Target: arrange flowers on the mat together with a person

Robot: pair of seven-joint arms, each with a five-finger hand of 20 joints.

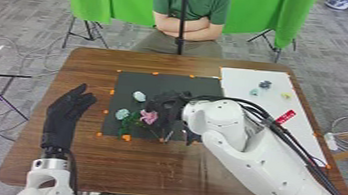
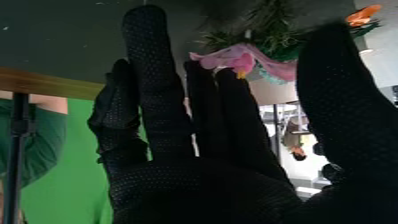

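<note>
Over the brown wood-grain desk (image 1: 147, 169), the black-fabric left robot hand (image 1: 70, 108) has its fingers partly curled. A soft, ruffled pink flower (image 1: 148, 116) with feathery green leaves (image 1: 125, 126) is on the dark mat (image 1: 159, 79), just left of the black-gloved right robot hand (image 1: 164, 106), spread wide, partly hiding the mat. Farther right, small flowers (image 1: 265, 84) lie on a white sheet (image 1: 243, 78).

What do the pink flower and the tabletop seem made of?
The pink flower looks like thin cloth with a soft finish, its petals loosely folded; plastic is possible. The tabletop looks like smooth wood or laminate: brown, with streaky grain.
</note>
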